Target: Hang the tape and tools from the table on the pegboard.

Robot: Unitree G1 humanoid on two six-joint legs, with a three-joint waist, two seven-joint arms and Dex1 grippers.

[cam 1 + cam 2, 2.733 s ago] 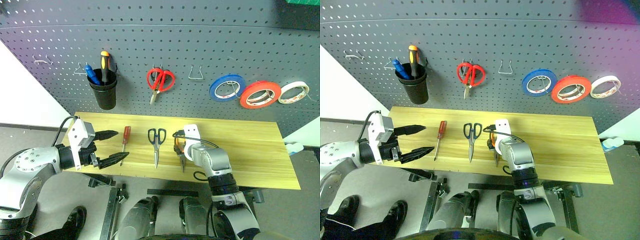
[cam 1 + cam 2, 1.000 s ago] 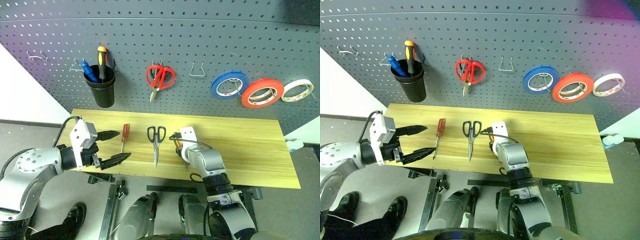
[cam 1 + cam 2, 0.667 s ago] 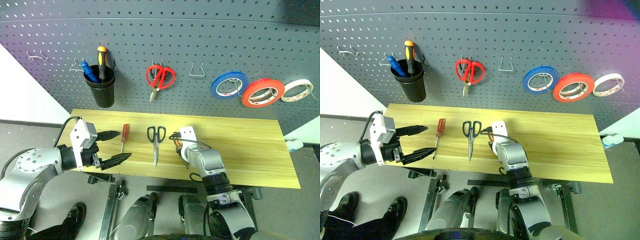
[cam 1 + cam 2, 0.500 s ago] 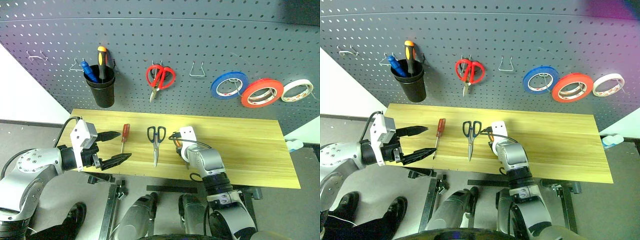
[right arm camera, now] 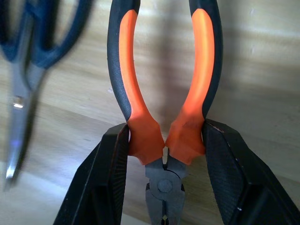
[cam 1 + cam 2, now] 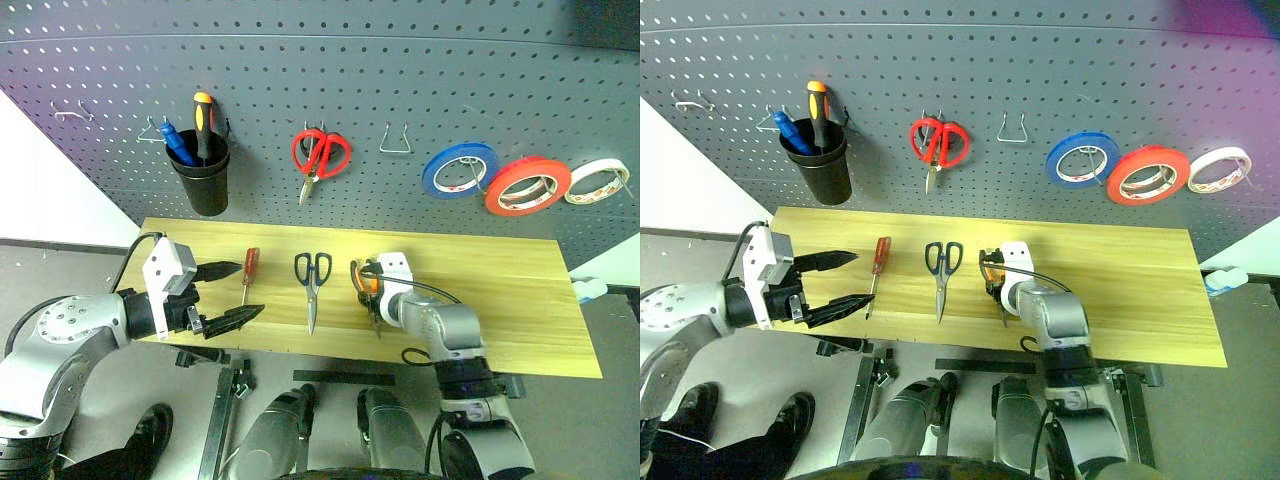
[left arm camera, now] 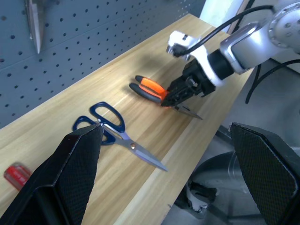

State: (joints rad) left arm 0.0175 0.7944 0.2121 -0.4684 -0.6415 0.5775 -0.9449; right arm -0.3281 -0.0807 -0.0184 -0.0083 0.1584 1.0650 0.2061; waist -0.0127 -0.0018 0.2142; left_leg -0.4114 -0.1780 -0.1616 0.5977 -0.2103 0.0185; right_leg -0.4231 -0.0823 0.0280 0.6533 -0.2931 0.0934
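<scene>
My right gripper [image 5: 165,140] is shut on the pliers [image 5: 126,70], its fingers pressing the orange-and-black handles just above the pivot, close over the table [image 6: 500,300]. The dark-handled scissors [image 6: 311,283] and the red-handled screwdriver [image 6: 250,271] lie flat on the planks to the left of the pliers. My left gripper [image 6: 243,290] hangs open beside the screwdriver, holding nothing. The red tape [image 6: 495,201] hangs on a hook of the pegboard [image 6: 400,60].
On the pegboard hang a blue roll [image 6: 436,178], a white roll [image 6: 580,190], red scissors [image 6: 321,155] and a black cup [image 6: 205,178] with a yellow-and-black screwdriver. A bare wire hook [image 6: 396,141] sits between the red scissors and the blue roll.
My right arm has swung a little to the right and its wrist has turned, and its gripper has closed on the pliers. The left arm has stayed put.
</scene>
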